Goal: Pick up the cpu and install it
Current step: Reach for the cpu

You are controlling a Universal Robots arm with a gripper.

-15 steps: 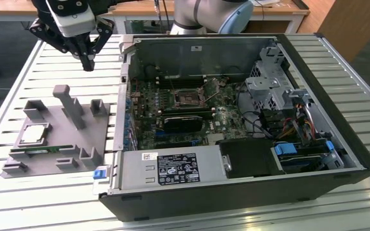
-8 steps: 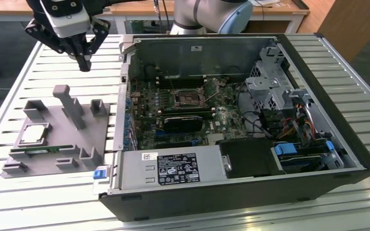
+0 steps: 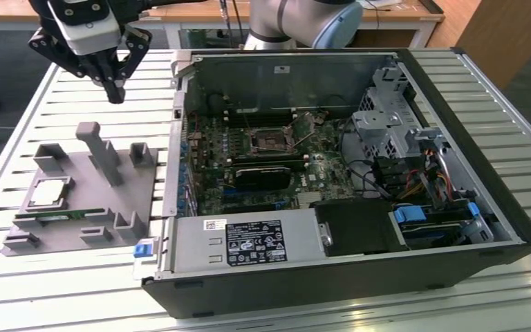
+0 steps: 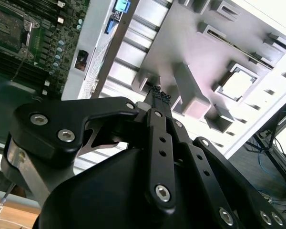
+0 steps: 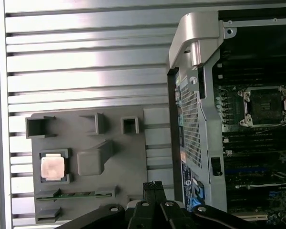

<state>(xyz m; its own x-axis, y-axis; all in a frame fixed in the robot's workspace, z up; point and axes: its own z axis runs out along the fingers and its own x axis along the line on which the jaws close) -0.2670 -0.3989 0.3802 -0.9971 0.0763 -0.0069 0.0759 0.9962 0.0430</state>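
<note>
Cpu [image 3: 49,193] pickup not yet begun; approach step, I judge. Open black desktop computer case [image 3: 339,283] shows its empty motherboard socket [image 3: 272,140]. Grey moulded plastic tray [image 3: 146,176] sits beside the case. Black gripper [image 3: 113,93] hovers over the table, jaws closed, empty; grasping calls for opening over the chip. The cpu lies flat in a tray recess: small, square, shiny silver-grey top.
</note>
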